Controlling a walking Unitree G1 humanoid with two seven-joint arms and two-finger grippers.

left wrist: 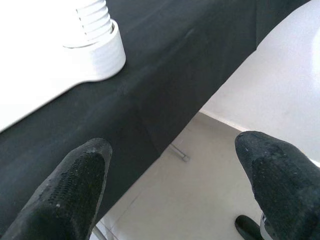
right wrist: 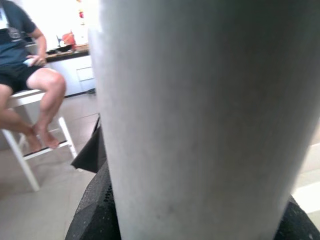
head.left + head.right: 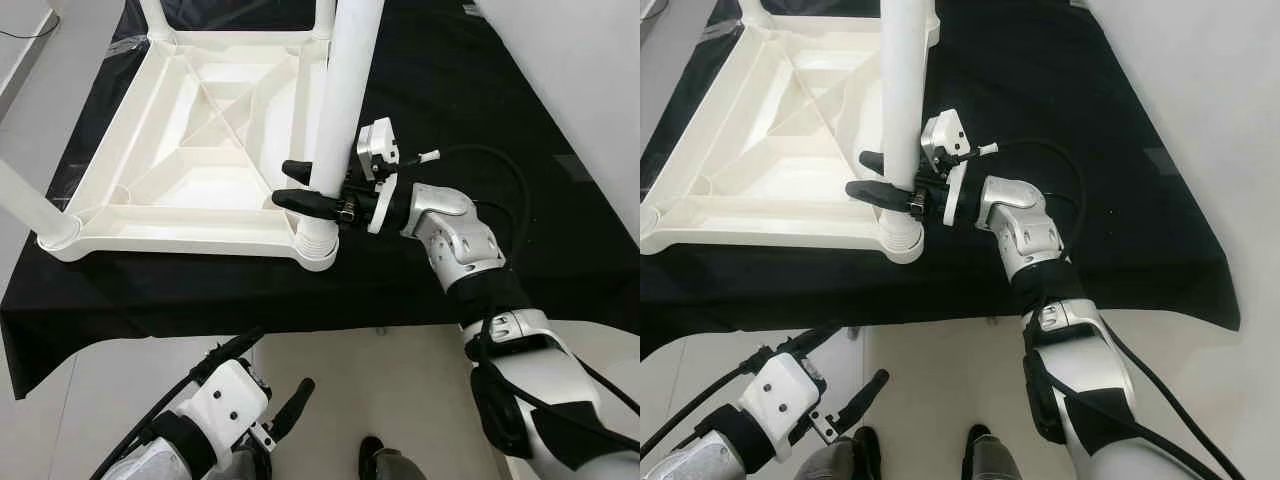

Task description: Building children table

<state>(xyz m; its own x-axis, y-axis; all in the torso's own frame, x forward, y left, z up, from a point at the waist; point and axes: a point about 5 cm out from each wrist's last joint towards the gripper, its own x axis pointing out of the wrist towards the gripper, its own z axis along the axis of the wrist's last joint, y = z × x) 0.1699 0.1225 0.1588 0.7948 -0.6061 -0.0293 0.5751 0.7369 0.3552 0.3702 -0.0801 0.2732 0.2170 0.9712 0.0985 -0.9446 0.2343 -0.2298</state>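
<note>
A white plastic table top [image 3: 200,150] lies upside down on a table covered in black cloth [image 3: 470,90]. A white round leg [image 3: 345,90] stands upright in the socket [image 3: 318,245] at the top's near right corner. My right gripper [image 3: 287,183] is shut on this leg just above the socket, one black finger on each side. In the right wrist view the leg [image 2: 200,125] is pressed close between the pads. My left gripper [image 3: 283,358] hangs open below the table's front edge, with nothing between its fingers [image 1: 75,185].
Another white leg [image 3: 25,200] sticks out of the near left corner, and more stand at the far corners. The black cloth hangs over the front edge above a pale tiled floor [image 3: 400,380]. A person [image 2: 25,75] sits on a white stool beyond the table.
</note>
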